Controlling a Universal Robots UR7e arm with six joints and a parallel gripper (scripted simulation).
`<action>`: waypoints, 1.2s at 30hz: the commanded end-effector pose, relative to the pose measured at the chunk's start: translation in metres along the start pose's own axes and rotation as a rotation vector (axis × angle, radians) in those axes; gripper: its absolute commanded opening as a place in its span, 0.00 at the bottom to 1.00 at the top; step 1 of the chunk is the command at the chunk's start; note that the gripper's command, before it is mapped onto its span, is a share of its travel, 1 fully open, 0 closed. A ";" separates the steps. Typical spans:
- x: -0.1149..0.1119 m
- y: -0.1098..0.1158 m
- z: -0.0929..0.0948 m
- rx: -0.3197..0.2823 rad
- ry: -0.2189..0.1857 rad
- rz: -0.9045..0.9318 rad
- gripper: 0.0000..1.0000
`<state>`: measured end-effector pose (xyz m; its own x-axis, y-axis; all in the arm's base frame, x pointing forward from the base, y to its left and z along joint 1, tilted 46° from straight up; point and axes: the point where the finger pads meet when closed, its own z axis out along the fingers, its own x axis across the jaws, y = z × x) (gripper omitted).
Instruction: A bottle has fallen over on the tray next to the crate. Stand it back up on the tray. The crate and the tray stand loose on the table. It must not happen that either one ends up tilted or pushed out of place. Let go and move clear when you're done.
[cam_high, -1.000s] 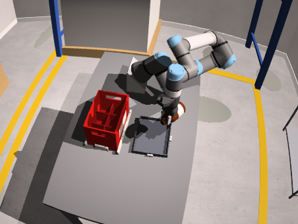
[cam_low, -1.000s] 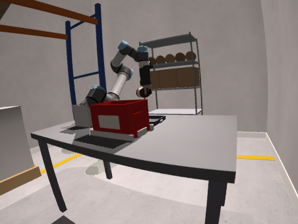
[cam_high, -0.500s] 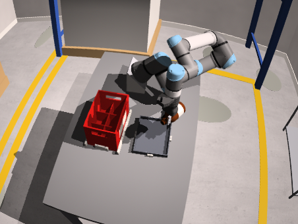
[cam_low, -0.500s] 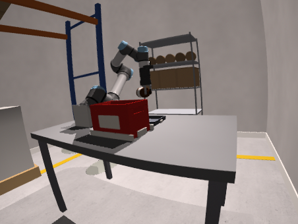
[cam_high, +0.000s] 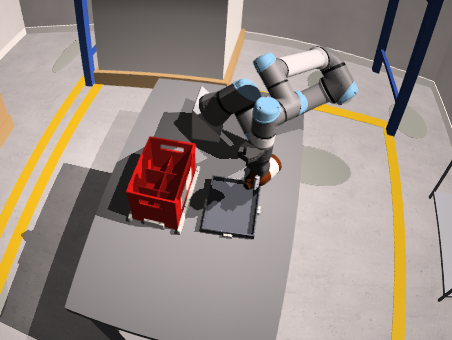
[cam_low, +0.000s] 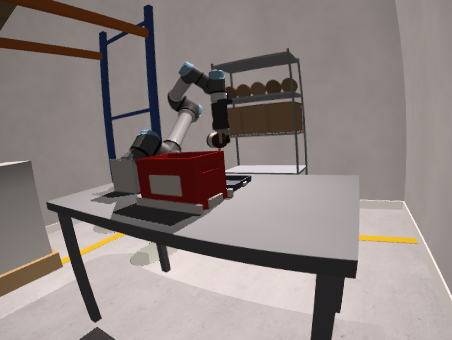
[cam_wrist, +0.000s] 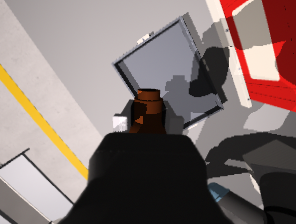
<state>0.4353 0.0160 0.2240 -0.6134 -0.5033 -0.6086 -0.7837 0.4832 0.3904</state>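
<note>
Hanging in the air on its side, the brown bottle (cam_high: 273, 167) (cam_low: 215, 140) (cam_wrist: 151, 106) is up off the table (cam_high: 190, 280) (cam_low: 300, 215) (cam_wrist: 120, 30), so nope, not standing on the tray yet. It's got a white label around the body. The tool (cam_high: 253, 181) (cam_low: 221, 138) (cam_wrist: 148, 108) is clamped on it, one finger each side near the neck, and the arm (cam_high: 306, 60) (cam_low: 181, 126) (cam_wrist: 218, 192) reaches down to it from above. From the top view, the neck overlaps one corner of the tray (cam_high: 230, 207) (cam_low: 239, 180) (cam_wrist: 162, 62), while the fat end points out past it.

The tray itself looks flat on the table, with little pale blocks at its edges. Just beside it, the red crate (cam_high: 154, 211) (cam_low: 210, 176) (cam_wrist: 281, 96) is upright, dividers inside, pale strips around its foot. Further out there's a blue rack frame (cam_high: 84, 45) (cam_low: 152, 75), plus a metal shelf unit (cam_low: 301, 150) with boxes and round brown things on it. Yellow lines (cam_high: 397, 225) (cam_low: 387, 239) (cam_wrist: 44, 125) run along the floor.

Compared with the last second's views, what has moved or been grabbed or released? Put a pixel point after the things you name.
Nothing visibly changed. The gripper (cam_high: 254, 181) (cam_low: 220, 138) (cam_wrist: 148, 108) still holds the bottle (cam_high: 273, 169) (cam_low: 214, 140) (cam_wrist: 149, 104) tipped over, raised off the table; the tray (cam_high: 230, 210) (cam_low: 239, 179) (cam_wrist: 160, 55) and crate (cam_high: 155, 212) (cam_low: 210, 180) (cam_wrist: 280, 95) look the same.
</note>
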 end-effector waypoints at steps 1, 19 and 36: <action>-0.002 0.000 -0.001 0.003 0.002 0.011 0.00; -0.002 0.000 -0.001 0.003 0.001 0.093 0.00; -0.001 0.000 -0.001 0.003 0.001 0.097 0.00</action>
<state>0.4351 0.0160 0.2244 -0.6883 -0.4532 -0.5664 -0.7188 0.5315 0.4482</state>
